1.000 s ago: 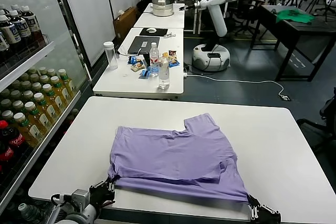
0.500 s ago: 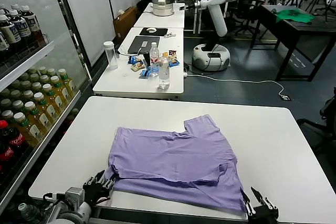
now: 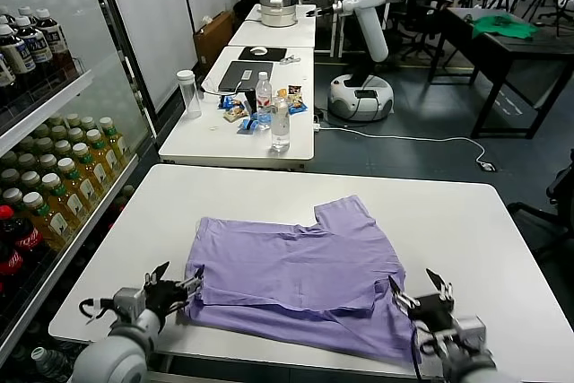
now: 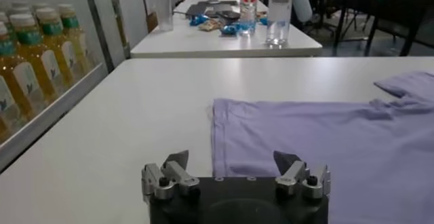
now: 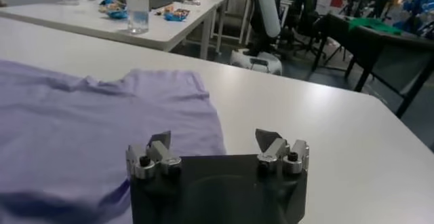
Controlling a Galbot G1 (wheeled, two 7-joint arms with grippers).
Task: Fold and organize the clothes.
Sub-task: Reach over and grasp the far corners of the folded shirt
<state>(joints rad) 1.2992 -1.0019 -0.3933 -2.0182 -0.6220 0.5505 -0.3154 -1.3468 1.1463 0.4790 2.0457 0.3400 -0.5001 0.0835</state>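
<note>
Head view puts the lavender T-shirt (image 3: 300, 280) at the near middle of my white table (image 3: 466, 230), folded over on itself so an upper layer lies across a wider lower one, with one short sleeve sticking out on the far side. Its near hem runs just short of the table's front edge. My left gripper (image 3: 176, 287) sits at the shirt's near left corner, fingers spread wide with nothing between them; in the left wrist view my left fingertips (image 4: 178, 159) stand apart, the left one over bare tabletop, the right one over the shirt. My right gripper (image 3: 420, 291) hangs at the near right corner, likewise spread and holding nothing, and the right wrist view shows the fabric reaching up beside it. Beyond my table stands a second white table (image 3: 215, 141) carrying water bottles (image 3: 264, 100), snack packets and a laptop. Shelves of bottled drinks (image 3: 67, 181) line my left side. A white robot (image 3: 363, 15) stands farther back.
</note>
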